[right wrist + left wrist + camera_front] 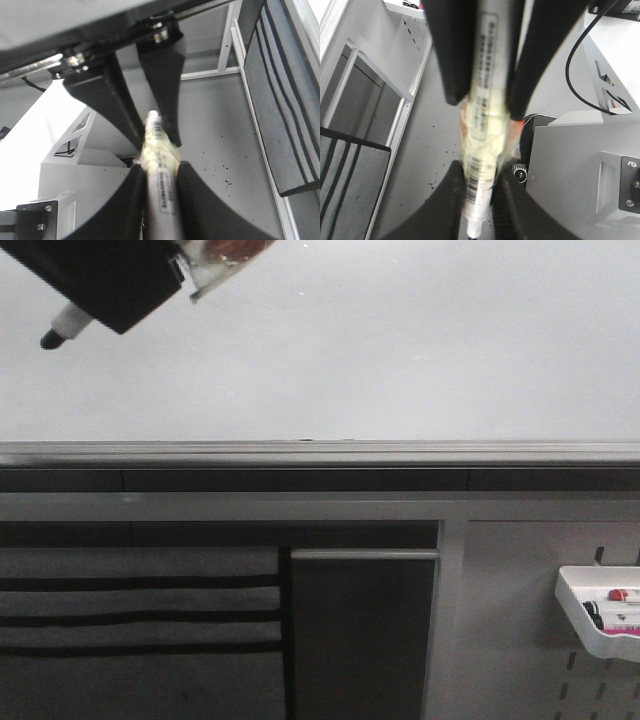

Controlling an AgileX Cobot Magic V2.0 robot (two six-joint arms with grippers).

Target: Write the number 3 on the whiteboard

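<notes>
- Front view: the whiteboard (380, 350) is seen blank; no number 3 is drawn yet. A marker (62, 328) is held near the whiteboard's upper left; tip contact must be made next.
- Left wrist view: the left gripper (481, 107) jaws are pinched on a taped marker.
- Right wrist view: the right gripper (152, 132) is likewise clamped on the same marker (161, 165), seen from the front.

The front view faces the whiteboard (380, 350) squarely and close; both wrist views look along the taped marker toward the speckled floor (225, 150).
</notes>
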